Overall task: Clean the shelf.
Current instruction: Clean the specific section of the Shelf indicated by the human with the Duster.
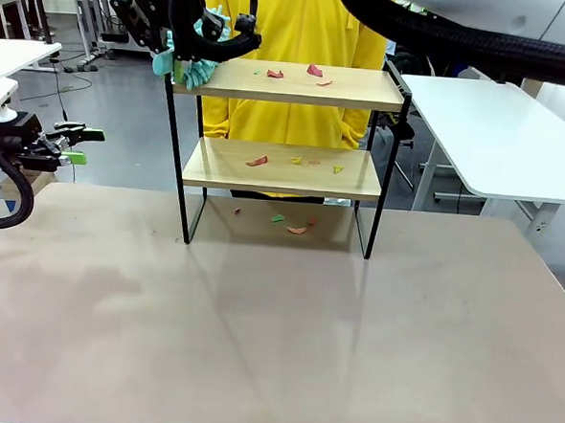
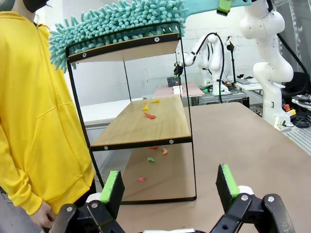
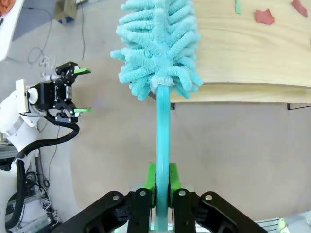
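Observation:
The shelf (image 1: 283, 168) stands at the far middle of the table, two wood boards in a black frame. Small red, orange and green paper scraps (image 1: 275, 74) lie on both boards and on the table beneath. My right gripper (image 1: 199, 43) reaches across to the shelf's upper left corner, shut on the handle of a teal fluffy duster (image 1: 188, 68). The duster head (image 3: 158, 43) rests over the left end of the top board (image 3: 252, 53). My left gripper (image 2: 170, 187) is open and holds nothing, off the table's left side and level with the shelf (image 2: 141, 121).
A person in a yellow hoodie (image 1: 294, 20) stands right behind the shelf. A white table (image 1: 499, 129) sits at the far right. The brown tabletop (image 1: 274, 345) spreads out in front of the shelf. Cables and benches lie beyond the left edge.

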{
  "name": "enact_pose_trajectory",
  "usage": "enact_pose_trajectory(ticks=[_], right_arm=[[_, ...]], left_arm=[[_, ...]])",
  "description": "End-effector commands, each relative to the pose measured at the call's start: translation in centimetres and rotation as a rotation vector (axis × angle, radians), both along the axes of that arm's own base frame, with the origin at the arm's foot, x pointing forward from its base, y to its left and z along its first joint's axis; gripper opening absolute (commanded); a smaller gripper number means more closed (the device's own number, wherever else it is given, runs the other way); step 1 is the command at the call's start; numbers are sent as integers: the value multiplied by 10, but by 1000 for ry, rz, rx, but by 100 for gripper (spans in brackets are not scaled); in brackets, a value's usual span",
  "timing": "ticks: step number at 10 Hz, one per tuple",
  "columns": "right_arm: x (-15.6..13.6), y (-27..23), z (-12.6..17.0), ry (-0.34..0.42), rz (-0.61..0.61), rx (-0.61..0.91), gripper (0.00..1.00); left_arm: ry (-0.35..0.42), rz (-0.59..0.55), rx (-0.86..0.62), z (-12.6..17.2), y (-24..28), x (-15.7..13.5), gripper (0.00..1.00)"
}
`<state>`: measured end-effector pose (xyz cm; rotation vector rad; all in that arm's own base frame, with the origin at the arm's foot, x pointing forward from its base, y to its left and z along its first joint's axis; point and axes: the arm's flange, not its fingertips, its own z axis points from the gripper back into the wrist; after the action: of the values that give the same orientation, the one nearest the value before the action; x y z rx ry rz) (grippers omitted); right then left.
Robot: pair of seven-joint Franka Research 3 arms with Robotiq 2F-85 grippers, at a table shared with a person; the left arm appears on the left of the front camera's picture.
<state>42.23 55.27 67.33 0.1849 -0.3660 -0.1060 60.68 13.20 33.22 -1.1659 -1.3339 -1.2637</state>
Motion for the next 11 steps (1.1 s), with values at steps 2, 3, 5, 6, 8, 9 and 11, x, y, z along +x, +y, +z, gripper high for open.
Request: enact_pose_trajectory(ticks=[2,3,5,6,8,9,11], right_arm=[[0,0,0,0,0,0,13],[5,-18,-4,42,-13,-20,13],[10,-65,-14,101,-51,-45,13],[12,-88,-20,118,-70,-43,13],[13,-138,-27,140,-116,-35,13],[11,-169,-29,158,-129,-40,13],[10,-219,-38,182,-153,-83,13]], left_arm=[[-16,-6,-7,2,-1,-1,100],[-16,-6,-7,2,-1,-1,100],[-16,-6,-7,2,-1,-1,100],[-16,-6,-7,2,-1,-1,100],[-16,-6,-7,2,-1,-1,100],[-16,-6,-7,2,-1,-1,100],[-16,-6,-7,2,-1,-1,100]])
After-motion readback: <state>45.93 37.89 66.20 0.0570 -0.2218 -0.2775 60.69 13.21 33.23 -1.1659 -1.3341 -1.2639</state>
